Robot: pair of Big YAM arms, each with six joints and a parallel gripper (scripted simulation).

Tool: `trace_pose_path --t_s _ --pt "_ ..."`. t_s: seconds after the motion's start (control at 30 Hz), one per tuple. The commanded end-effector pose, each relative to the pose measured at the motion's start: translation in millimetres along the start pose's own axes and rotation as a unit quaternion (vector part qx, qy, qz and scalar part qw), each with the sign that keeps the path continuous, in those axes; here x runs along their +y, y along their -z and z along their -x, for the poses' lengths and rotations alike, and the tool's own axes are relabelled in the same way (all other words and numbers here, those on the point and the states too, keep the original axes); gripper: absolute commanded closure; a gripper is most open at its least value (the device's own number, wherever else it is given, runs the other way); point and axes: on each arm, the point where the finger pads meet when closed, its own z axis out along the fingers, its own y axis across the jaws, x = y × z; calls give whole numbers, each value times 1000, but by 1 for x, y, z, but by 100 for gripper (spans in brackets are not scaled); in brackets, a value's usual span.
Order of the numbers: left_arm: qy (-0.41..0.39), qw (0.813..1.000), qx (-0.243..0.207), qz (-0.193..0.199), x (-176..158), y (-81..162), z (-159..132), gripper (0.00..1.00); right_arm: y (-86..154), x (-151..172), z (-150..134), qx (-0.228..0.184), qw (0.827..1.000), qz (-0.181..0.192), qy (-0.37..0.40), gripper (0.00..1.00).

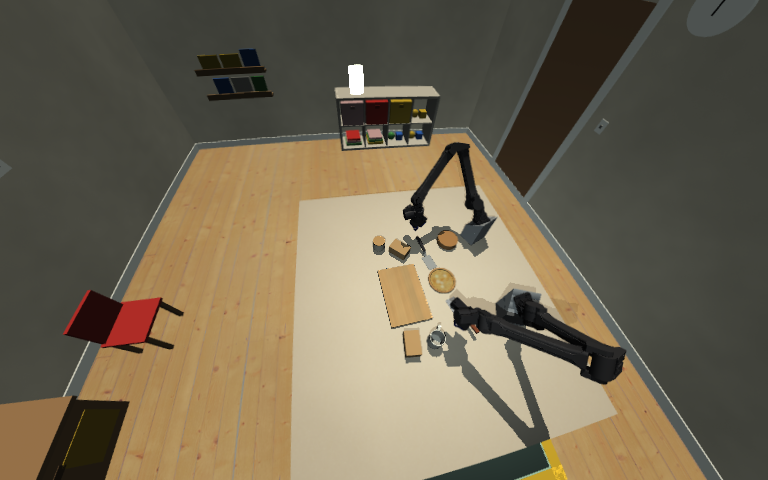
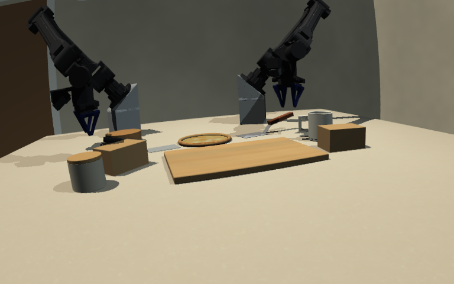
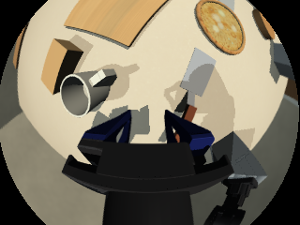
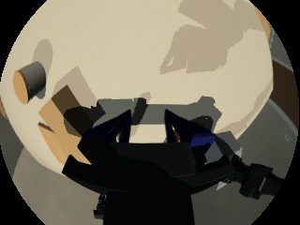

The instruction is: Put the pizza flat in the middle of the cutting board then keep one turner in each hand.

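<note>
The pizza (image 1: 441, 280) (image 2: 204, 139) (image 3: 221, 27) lies flat on the table beside the cutting board (image 1: 404, 295) (image 2: 246, 158) (image 3: 117, 21). The red-handled turner (image 2: 280, 118) (image 3: 198, 72) has its blade low on the table and its handle slanting up; my left arm partly hides it in the top view. The dark-handled turner (image 1: 429, 262) (image 2: 164, 148) has its blade beside the pizza; blocks partly hide its handle in the exterior view. My left gripper (image 2: 288, 106) (image 3: 147, 113) is part open and empty above the red handle's side. My right gripper (image 2: 89, 134) (image 4: 147, 112) is part open and empty above the dark handle's area.
A mug (image 1: 436, 337) (image 2: 320, 125) (image 3: 76, 95) and a wooden block stand near the board's one end. Another block (image 1: 399, 249) (image 2: 125, 157) and a lidded jar (image 1: 378, 245) (image 2: 87, 174) stand near the other. A round brown object (image 1: 447, 239) stands near my right arm's base.
</note>
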Motion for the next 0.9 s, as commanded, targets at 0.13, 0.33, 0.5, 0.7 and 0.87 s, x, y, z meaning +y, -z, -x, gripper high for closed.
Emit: trace_pose_path --t_s 0.13,0.33,0.5,0.7,0.87 --pt "-53 998 15 -13 -25 2 0 52 13 23 -31 -9 999 26 -37 52" --pt "-70 997 25 -18 -35 2 -4 52 21 43 -36 -13 997 42 -55 52" --pt "-100 994 39 -24 -50 3 -10 52 16 40 -68 -12 997 41 -67 52" --pt "-140 988 59 -31 -68 5 -19 52 23 55 -96 -14 992 60 -109 52" --pt "-127 990 58 -20 -58 10 -17 52 23 54 -91 -15 989 62 -136 52"
